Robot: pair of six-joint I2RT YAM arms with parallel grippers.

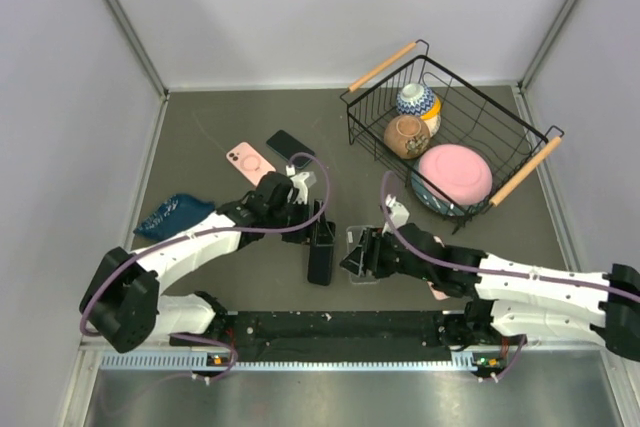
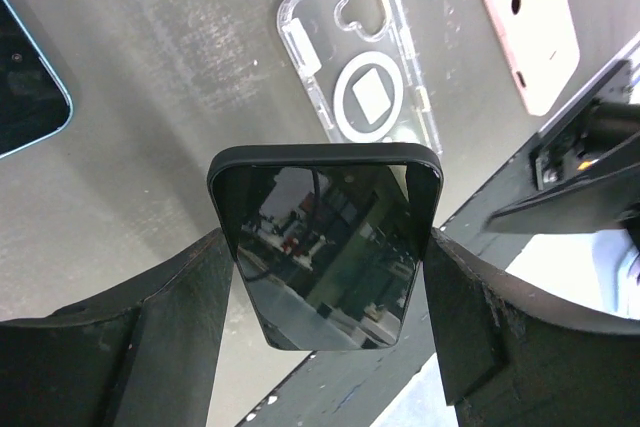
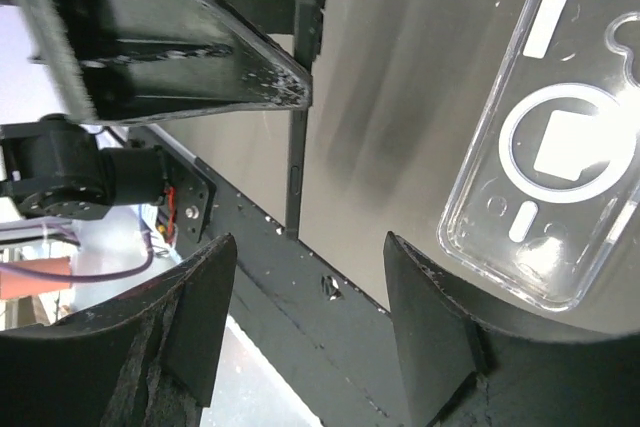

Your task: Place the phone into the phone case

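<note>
The left gripper (image 2: pixel 328 282) is clamped on the black phone (image 2: pixel 325 247), its fingers (image 2: pixel 195 307) pressing the two long edges, the dark screen facing the wrist camera; the clear phone case (image 2: pixel 362 62) lies flat on the grey table (image 2: pixel 150 97) just beyond the phone's top edge. The right gripper (image 3: pixel 310 317) stands spread wide, with the case just beside one finger; a pink phone (image 2: pixel 530 22) lies farther off.
</note>
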